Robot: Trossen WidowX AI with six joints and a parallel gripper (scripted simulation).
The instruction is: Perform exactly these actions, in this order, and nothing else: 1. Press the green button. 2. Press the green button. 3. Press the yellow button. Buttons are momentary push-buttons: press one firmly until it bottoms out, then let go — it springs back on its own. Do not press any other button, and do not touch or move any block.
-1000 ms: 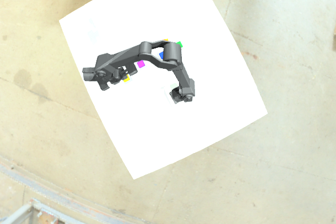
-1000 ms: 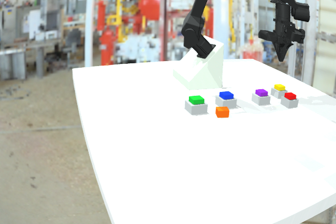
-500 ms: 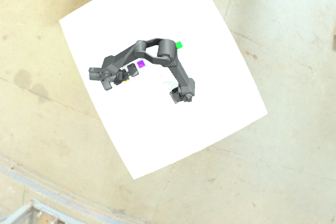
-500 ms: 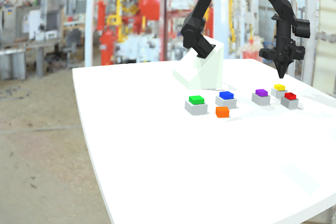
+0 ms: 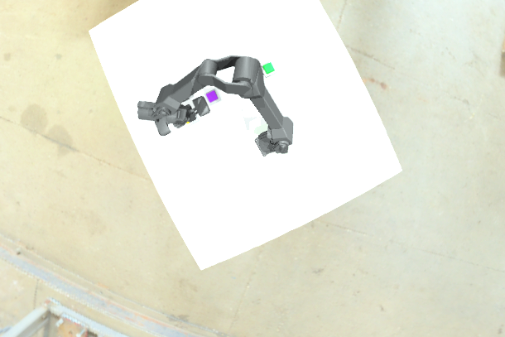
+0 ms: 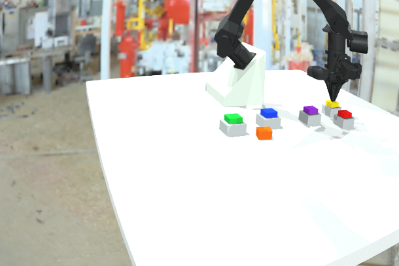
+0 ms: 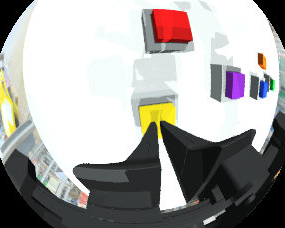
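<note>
My gripper (image 6: 332, 98) (image 7: 160, 124) is shut and empty, its fingertips pointing straight down onto the top of the yellow button (image 6: 331, 103) (image 7: 151, 114) at the right end of the row. In the top view the gripper hides nearly all of the yellow button (image 5: 187, 122). The green button (image 6: 233, 118) (image 5: 268, 68) (image 7: 272, 84) sits on its grey base at the left end of the row, far from the gripper.
A red button (image 6: 344, 114) (image 7: 171, 25) stands right beside the yellow one. A purple button (image 6: 310, 110) (image 5: 211, 95) (image 7: 234, 85) and a blue button (image 6: 269, 112) (image 7: 263, 89) stand between. An orange block (image 6: 263, 133) (image 7: 262, 60) lies near the blue button. The arm's pale base (image 6: 244, 86) stands behind the row.
</note>
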